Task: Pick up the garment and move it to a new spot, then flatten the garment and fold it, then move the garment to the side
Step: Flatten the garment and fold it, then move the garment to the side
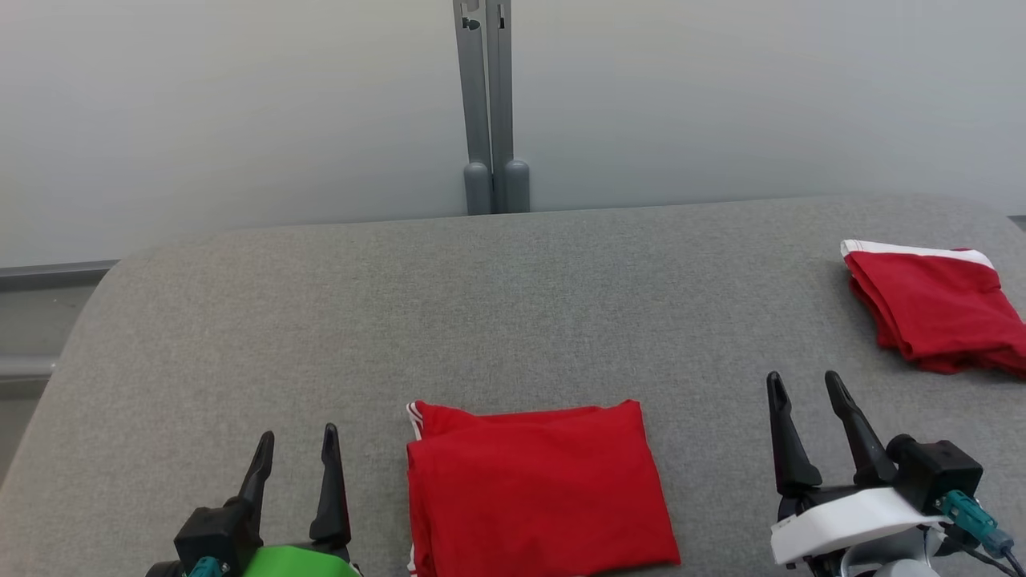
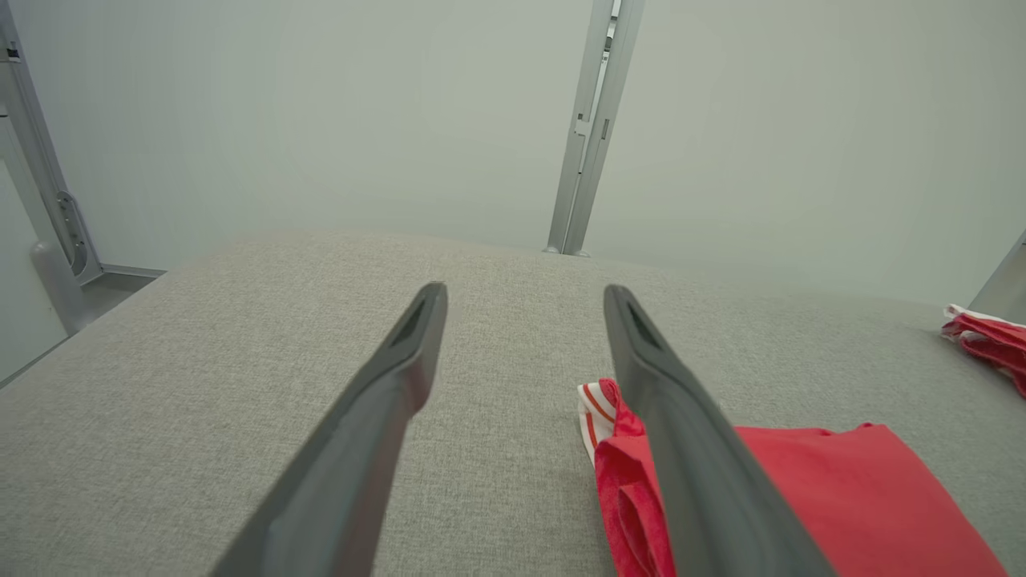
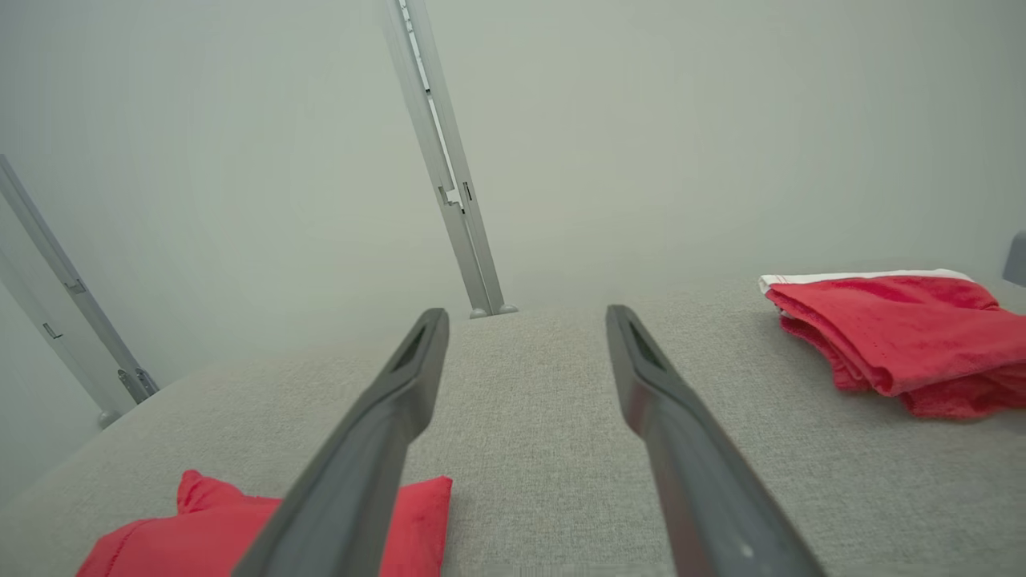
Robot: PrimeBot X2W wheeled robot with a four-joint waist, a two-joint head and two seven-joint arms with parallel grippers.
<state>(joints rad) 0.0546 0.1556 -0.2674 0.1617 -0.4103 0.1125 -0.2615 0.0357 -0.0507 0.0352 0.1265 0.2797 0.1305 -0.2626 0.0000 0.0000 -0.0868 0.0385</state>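
A red garment [image 1: 535,487] with white stripes at one corner lies folded into a flat rectangle at the near middle of the grey padded table [image 1: 497,320]. It shows again in the left wrist view, the garment [image 2: 842,497] lying to the right of the fingers, and in the right wrist view the garment [image 3: 240,521] sits at the lower left. My left gripper [image 1: 296,453] hovers open just left of it, holding nothing. My right gripper [image 1: 805,393] stands open and empty to its right, well apart from it.
A second red garment with a white band [image 1: 934,308] lies folded at the far right of the table, also seen as the second garment [image 3: 890,336]. A grey metal post [image 1: 489,104] rises against the pale wall behind the table's far edge.
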